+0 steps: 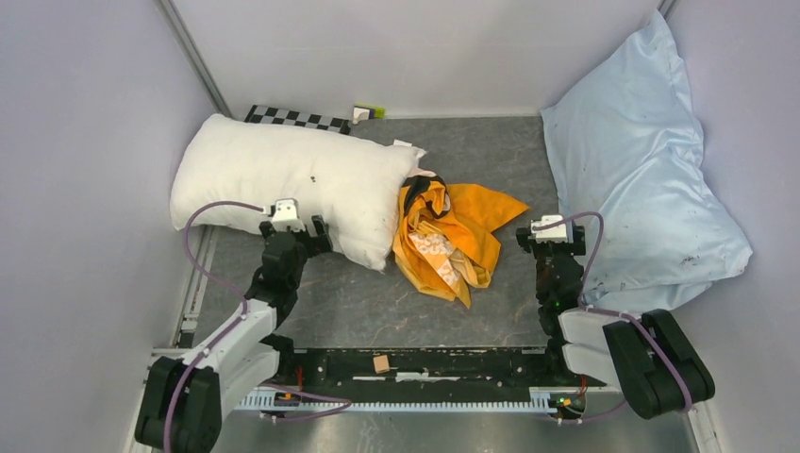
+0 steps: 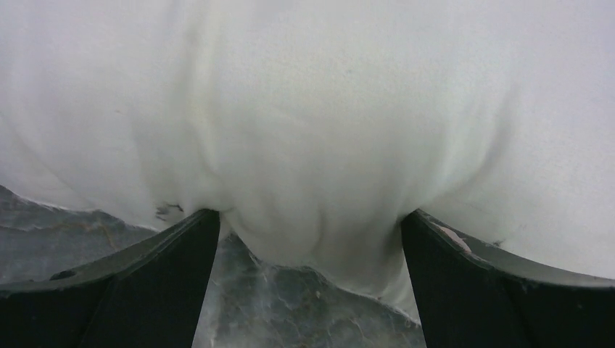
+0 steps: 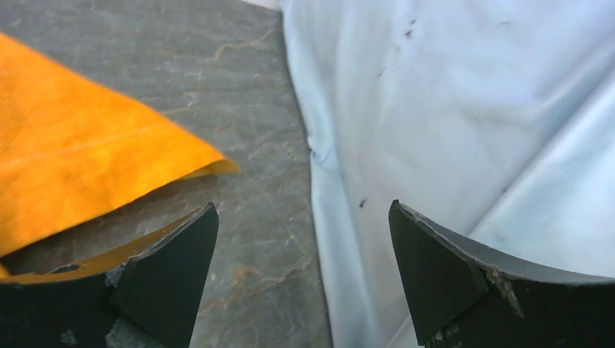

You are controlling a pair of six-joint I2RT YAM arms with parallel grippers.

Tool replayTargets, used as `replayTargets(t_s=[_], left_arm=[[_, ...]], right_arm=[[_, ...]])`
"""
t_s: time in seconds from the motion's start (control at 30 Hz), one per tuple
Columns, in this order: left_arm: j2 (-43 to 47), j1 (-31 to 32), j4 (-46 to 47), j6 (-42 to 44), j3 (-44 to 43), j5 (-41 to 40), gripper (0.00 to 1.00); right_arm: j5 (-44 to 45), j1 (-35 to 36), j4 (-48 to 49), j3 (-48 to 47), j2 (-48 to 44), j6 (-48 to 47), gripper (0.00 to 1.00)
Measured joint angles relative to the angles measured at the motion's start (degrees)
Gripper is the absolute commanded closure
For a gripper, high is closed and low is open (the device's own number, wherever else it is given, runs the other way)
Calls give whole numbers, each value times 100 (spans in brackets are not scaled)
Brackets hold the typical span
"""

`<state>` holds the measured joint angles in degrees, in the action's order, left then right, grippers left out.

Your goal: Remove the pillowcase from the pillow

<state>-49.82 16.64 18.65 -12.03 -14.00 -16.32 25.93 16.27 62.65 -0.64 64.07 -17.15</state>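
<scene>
Left gripper (image 1: 294,225) stands with its jaws spread wide against the near side of the pillow (image 1: 283,170). In the left wrist view white stuffing bulges down between the two fingers, pressed against them but not pinched. The right gripper (image 1: 552,236) is equally wide apart and holds nothing. It hovers low over bare table (image 1: 358,302), with a pointed orange corner just to its left and pale blue satin just to its right.

That satin belongs to the blue pillow (image 1: 632,179), the biggest soft thing here. It leans into the far right corner and has no part in the job. Next in size, the white pillow lies at the far left, slanting from far left towards the middle, and almost all of it shows bare. The pillowcase (image 1: 453,231) is a crumpled orange heap at the centre of the table, against the pillow's right end, with some paler inside and a black patch showing. Whether a fold is caught on that end corner I cannot tell.

I judge the stripping essentially done, with the step in hand being the release and parting of cover from cushion. If any cloth clings, the next move calls for the right gripper to travel left, close on the loose orange corner and draw it rightwards, while the left braces the pillow. If none does, both arms need only pull away.

A checkered strip (image 1: 297,119) and a small green-and-white object (image 1: 368,112) sit at the far edge.
</scene>
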Motion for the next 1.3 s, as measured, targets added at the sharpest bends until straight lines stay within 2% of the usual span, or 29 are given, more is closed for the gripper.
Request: replayTargets(t_s=[0.1,0.13,0.2,0.3,0.5,0.63,0.7,0.8,0.83,0.87,0.93,1.3], left_arm=[[-501,-514,767,232,13,251,1],[-949,-728,1340,234,66,540,4],[-1338,-977,1773,232,133,772,7],[-1867,-1178,2260,238,146,1132,6],[-2076,-1204,2653,275,127,1204,13],[-2273,-1204,2647,343,-37,1248,13],[-2277,-1204,2647,356,-52,1246,15],[-2385,-1204,2758,463,-61,1292,17],[-2669,-1207,3101,522,-59,1362,17],[-2955,-1207,3493,570,-61,1421,1],[-3283,-1207,3687,634,-61,1499,0],[-3362,-1217,3871,726,-105,1550,0]], right_arm=[[2,-90,592,2,315,-136,6],[-17,-114,640,2,315,-164,6],[-35,-133,758,2,310,-181,6],[-42,-140,787,2,249,-175,5],[-44,-173,765,2,155,-131,5],[-61,-201,730,2,184,-55,7],[-46,-221,1154,2,546,-2,5],[59,-247,1799,-15,1565,68,6],[66,-258,1757,-2,1670,94,5],[35,-306,1698,9,1661,144,2],[-20,-444,1818,4,1628,236,2],[-59,-542,1919,4,1609,387,2]])
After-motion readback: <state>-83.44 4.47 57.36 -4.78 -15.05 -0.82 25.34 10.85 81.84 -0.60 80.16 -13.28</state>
